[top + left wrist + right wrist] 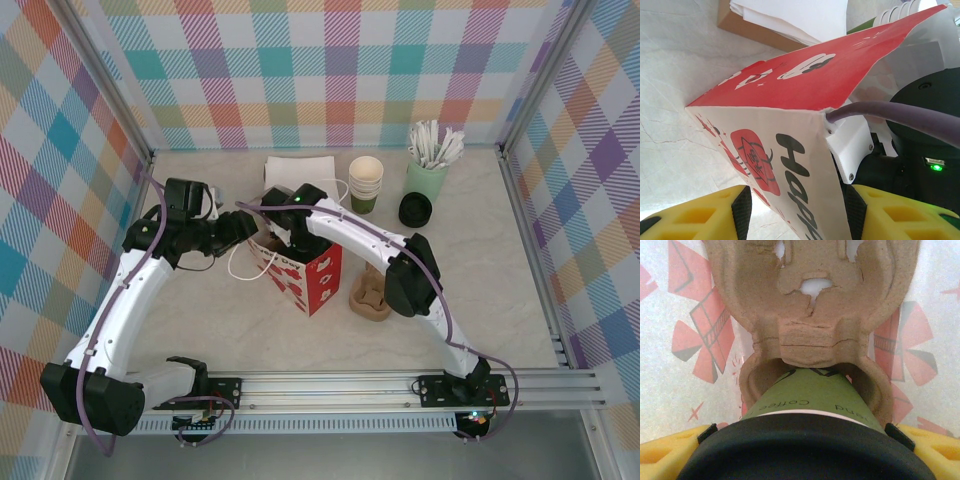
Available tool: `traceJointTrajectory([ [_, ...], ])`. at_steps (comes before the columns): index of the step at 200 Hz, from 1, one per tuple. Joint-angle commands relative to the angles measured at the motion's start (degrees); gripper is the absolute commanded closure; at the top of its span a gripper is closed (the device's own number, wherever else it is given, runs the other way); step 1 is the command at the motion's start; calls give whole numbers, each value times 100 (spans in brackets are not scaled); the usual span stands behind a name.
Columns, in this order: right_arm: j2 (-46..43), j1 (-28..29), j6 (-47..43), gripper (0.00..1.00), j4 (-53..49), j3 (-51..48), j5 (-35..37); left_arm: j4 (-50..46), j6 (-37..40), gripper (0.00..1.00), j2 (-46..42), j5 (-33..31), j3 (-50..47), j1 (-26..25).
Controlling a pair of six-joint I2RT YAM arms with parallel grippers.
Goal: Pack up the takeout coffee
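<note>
From overhead, the right gripper (290, 238) is sunk in the mouth of the paper bag (320, 285), its load hidden; its own wrist camera shows the jaws clamped on the takeout coffee (805, 392), black lid (800, 452) nearest the wrist, the cup's base seated in a pulp carrier (810, 335) just ahead; the left gripper (799, 215) is part open by the bag's rim, pinching nothing.
</note>
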Motion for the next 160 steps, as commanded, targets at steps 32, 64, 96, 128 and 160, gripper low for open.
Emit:
traceJointTrajectory([
  [32, 57, 38, -57, 27, -25, -112, -25, 26, -44, 45, -22, 13, -70, 63],
  [64, 58, 38, -57, 27, -25, -112, -25, 34, -55, 45, -23, 13, -64, 63],
  [96, 56, 42, -74, 27, -16, -111, -24, 33, -51, 45, -14, 21, -66, 63],
  [128, 49, 38, -85, 27, 2, -119, -10, 35, -54, 45, 5, 14, -63, 63],
  [160, 25, 38, -100, 27, 45, -129, -29, 13, -73, 45, 30, -39, -55, 63],
])
